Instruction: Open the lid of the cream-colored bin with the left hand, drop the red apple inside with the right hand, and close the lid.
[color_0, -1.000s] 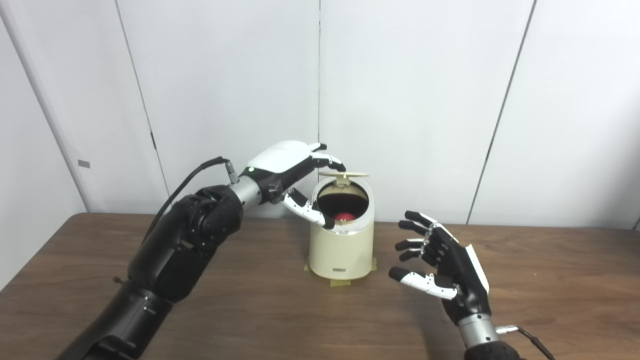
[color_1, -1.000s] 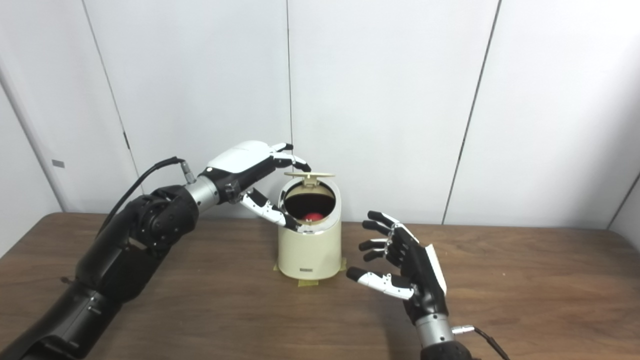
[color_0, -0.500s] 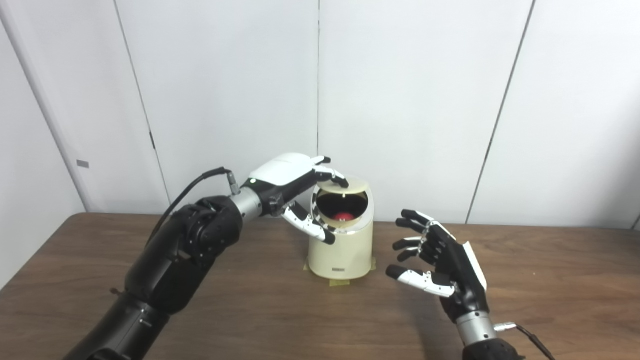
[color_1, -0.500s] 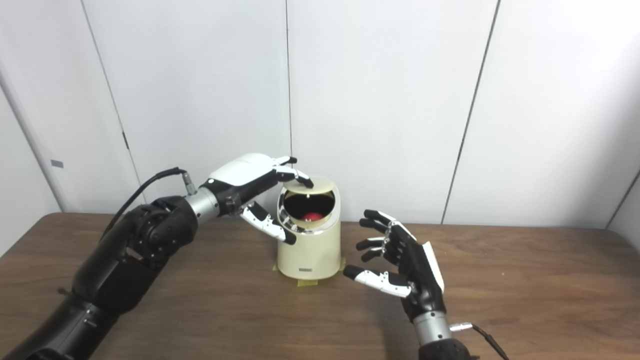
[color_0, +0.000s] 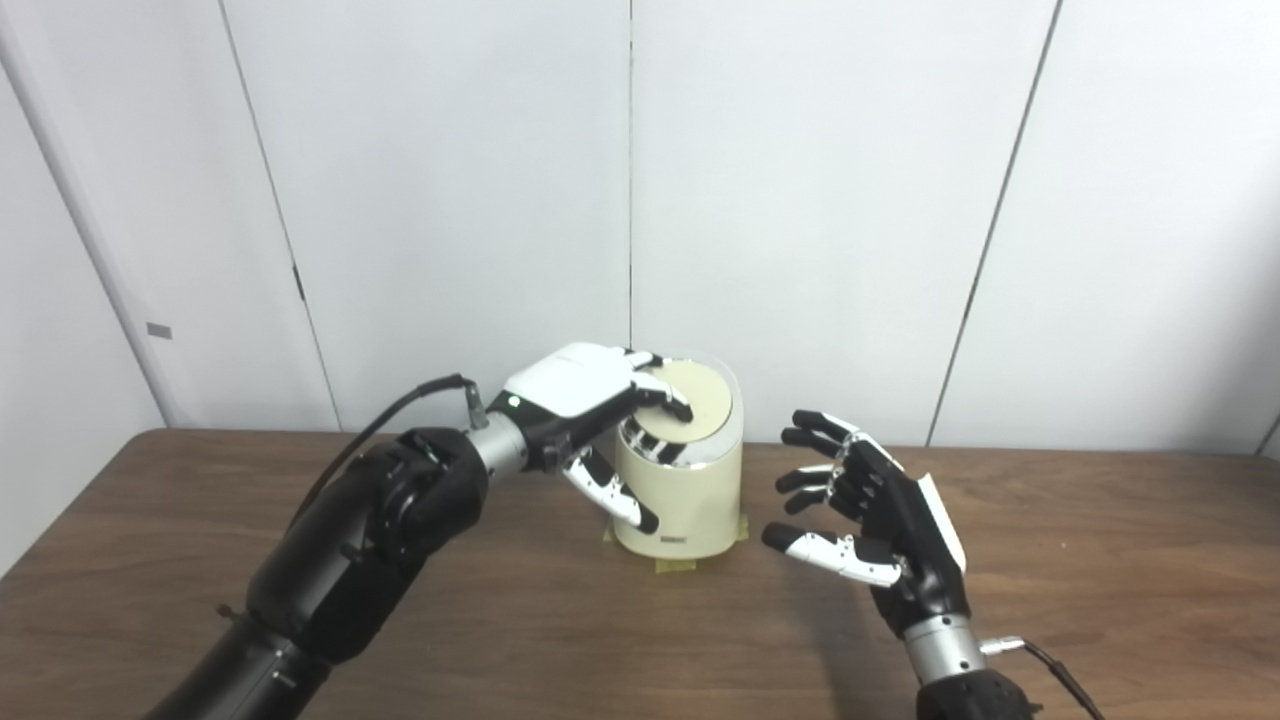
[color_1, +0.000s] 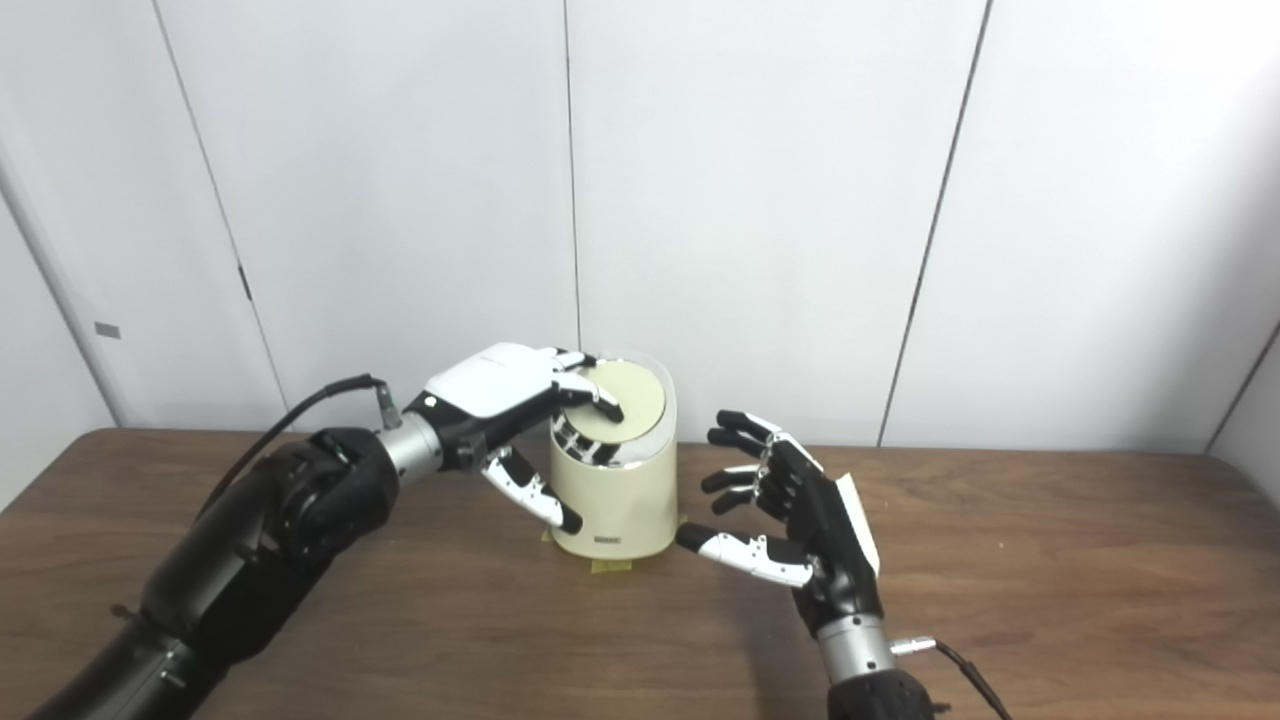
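Cream-colored bin (color_0: 680, 500) stands taped to the wooden table (color_0: 1100, 560), its light, stiff hinged lid (color_0: 688, 408) nearly down. Left hand (color_0: 590, 400) presses fingertips (color_0: 676, 408) on the lid, grasping nothing. Right hand (color_0: 880, 520) waits beside, released and empty. No apple shows; presumably it's inside.

Landmark: cream-colored bin (color_0: 690, 500).
- Top of bin: taken by left hand (color_0: 585, 385), fingers (color_0: 668, 398) resting on lid (color_0: 690, 405).
- Left flank: blocked by thumb and left forearm.
- Right flank: narrow gap, then right hand (color_0: 885, 520), open, palm toward bin.
- Behind: wall panels (color_0: 800, 200) near.
- Front: bare surface (color_0: 600, 640).
- Far right of bin: bare surface.
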